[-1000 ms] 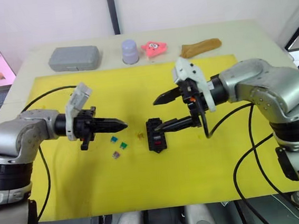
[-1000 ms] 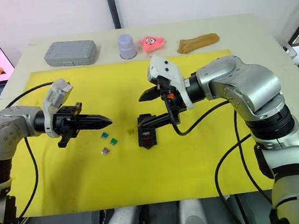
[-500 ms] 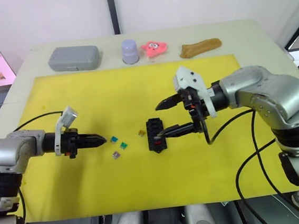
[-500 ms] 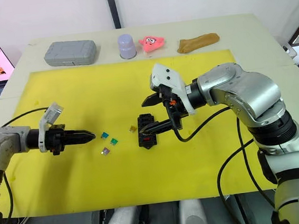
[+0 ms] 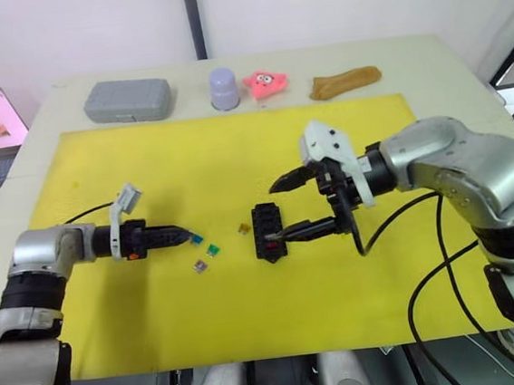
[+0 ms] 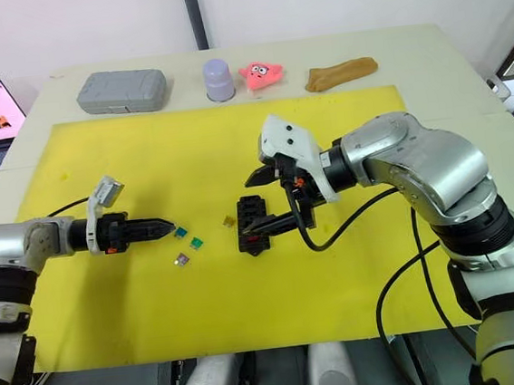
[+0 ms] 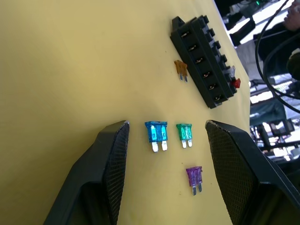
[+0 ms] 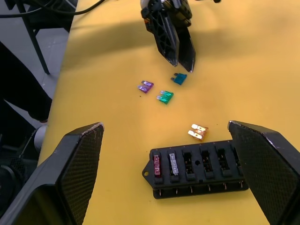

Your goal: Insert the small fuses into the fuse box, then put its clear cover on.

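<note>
Small blade fuses in coloured plastic lie loose on the yellow mat (image 5: 235, 158) just off the tips of the left gripper (image 5: 186, 237): a blue fuse (image 7: 156, 133) sits between its two black fingers, which stand parted and hold nothing, with a green fuse (image 7: 184, 133) next to it inside the same gap and a purple fuse (image 7: 194, 176) a little to one side. An amber fuse (image 7: 180, 69) rests farther out from those fingertips, just beside the black rectangular plastic fuse box (image 5: 268, 231). That slotted block lies flat on the mat beneath the right gripper (image 5: 279, 210), whose fingers are spread wide and empty, one above the block's far side and the lower one reaching its near end. Two slots at one end of the block are filled, one by a red fuse (image 8: 156, 165) and the next by a grey fuse (image 8: 173, 164); the remaining slots stand open. Beyond both grippers, off the mat along the far table edge, sit a grey rounded case (image 5: 127, 99), a lilac cup (image 5: 223, 88), a pink toy (image 5: 265, 82) and a brown cloth-like object (image 5: 345, 81).
</note>
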You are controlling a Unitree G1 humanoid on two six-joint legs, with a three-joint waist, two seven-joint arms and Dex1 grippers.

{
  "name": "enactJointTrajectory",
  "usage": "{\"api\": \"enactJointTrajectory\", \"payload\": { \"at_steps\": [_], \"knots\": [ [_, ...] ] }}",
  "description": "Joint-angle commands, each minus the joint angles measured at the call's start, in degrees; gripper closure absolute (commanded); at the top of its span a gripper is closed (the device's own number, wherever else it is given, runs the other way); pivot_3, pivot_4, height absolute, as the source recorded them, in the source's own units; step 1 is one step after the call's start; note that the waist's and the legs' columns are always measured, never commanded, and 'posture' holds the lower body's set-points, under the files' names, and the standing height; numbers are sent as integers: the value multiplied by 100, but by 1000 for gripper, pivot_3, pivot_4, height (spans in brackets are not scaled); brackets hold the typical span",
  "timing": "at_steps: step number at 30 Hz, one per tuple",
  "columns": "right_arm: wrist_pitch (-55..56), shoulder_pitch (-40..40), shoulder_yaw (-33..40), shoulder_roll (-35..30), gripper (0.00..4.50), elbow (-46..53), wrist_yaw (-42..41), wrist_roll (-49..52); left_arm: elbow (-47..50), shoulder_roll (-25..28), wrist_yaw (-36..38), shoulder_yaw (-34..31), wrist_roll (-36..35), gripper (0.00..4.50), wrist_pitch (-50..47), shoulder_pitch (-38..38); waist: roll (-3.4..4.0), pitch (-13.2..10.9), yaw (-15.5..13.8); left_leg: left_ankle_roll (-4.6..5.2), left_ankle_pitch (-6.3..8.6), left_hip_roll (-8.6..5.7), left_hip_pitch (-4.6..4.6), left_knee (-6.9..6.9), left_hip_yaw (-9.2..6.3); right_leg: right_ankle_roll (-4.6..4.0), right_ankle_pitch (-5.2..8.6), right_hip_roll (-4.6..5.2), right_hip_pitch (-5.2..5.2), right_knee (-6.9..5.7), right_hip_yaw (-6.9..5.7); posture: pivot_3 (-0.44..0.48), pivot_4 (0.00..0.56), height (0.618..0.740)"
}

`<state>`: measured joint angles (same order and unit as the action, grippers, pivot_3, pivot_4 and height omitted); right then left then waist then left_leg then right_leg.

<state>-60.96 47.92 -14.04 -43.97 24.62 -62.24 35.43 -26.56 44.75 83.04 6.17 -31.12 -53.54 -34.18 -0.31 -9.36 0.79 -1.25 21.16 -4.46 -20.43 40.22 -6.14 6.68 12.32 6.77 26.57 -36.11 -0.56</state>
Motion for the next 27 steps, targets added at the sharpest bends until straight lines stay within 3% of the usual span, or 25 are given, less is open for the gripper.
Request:
{"api": "enactJointTrajectory", "payload": {
  "at_steps": [1,15,18,20,27],
  "knots": [
    [-3,36,119,-95,0,239,-1,128,30,-36,189,261,148,1769,-40,-17,0,0,-1,0,0,0,0,0,0,0,0,0,0,0,0,0,150,740],
    [88,39,72,-209,0,352,38,106,64,-122,366,410,340,1769,-11,47,0,0,-2,0,0,0,0,0,0,0,0,0,-1,1,0,0,150,740],
    [138,37,48,-213,0,315,42,62,-46,-166,308,383,406,2630,40,34,0,0,0,0,0,0,0,-1,0,0,0,0,-1,1,0,0,150,740],
    [154,26,43,-218,0,316,44,50,-123,-179,292,374,476,3596,94,34,0,0,2,0,0,0,0,0,0,0,0,0,0,1,0,0,150,740],
    [206,-10,40,-245,0,322,51,40,-264,-182,274,320,560,3596,127,40,0,0,3,0,0,1,1,-1,1,0,0,0,-1,1,0,0,150,740]
  ]
}}
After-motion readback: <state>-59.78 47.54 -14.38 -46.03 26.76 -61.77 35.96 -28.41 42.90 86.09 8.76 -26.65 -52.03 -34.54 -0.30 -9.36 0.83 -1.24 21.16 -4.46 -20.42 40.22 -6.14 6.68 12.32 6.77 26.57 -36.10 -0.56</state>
